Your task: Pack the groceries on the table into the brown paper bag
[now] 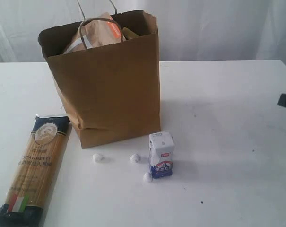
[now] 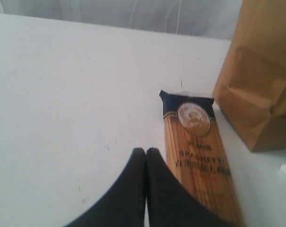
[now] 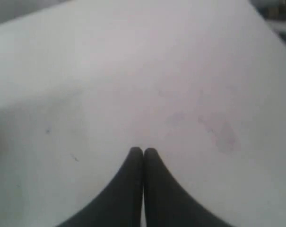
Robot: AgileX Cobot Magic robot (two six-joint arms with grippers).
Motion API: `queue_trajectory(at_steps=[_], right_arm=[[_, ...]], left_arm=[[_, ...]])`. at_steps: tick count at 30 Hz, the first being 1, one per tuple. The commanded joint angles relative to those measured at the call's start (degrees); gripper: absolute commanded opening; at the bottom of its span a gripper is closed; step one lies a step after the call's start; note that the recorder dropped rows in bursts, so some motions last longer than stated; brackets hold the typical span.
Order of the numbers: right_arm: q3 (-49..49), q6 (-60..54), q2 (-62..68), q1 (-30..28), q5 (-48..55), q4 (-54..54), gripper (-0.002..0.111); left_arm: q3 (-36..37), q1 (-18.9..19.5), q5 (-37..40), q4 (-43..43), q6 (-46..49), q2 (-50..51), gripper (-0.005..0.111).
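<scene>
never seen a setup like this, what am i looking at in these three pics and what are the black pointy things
This is a two-armed robot packing groceries. One picture looks at the whole white table; the other two come from cameras on each wrist. The black points are the left gripper and right gripper, both shut and holding nothing. On the table stands a brown paper bag with a brown orange-labelled pouch poking out. Outside it lie a spaghetti packet, a small white-blue carton standing upright, and three little white lumps I cannot identify.
</scene>
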Motion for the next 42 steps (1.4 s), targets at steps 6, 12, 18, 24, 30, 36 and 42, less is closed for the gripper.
queue_trajectory(at_steps=[6, 12, 18, 24, 30, 36, 42], right_arm=[[0.8, -12.9, -31.5, -0.3, 6.7, -0.3, 0.000], [0.8, -15.3, -55.5, -0.3, 14.5, -0.3, 0.000], [1.7, -15.3, -62.7, -0.3, 27.1, -1.1, 0.000], [17.2, -15.1, -56.4, -0.4, -2.8, -0.2, 0.000], [22.5, -15.1, -48.6, -0.4, 13.0, -0.1, 0.000], [24.6, -15.0, -48.4, -0.4, 10.4, 0.2, 0.000], [24.6, -12.2, -48.4, -0.4, 10.3, 3.0, 0.000]], left_arm=[[0.2, 0.1, -7.1, -0.9, -2.8, -0.3, 0.000], [0.2, 0.1, -7.1, -0.9, -2.8, -0.3, 0.000], [0.2, 0.1, -10.1, -0.9, -2.9, -0.5, 0.000], [-0.5, 0.1, -23.4, -0.7, -2.6, -0.3, 0.000], [-13.3, 0.1, -23.8, 0.0, 12.7, -0.3, 0.000], [-25.8, 0.1, -38.2, 0.0, 17.1, 1.7, 0.000], [-42.9, 0.1, -38.3, 0.0, 16.8, 12.0, 0.000]])
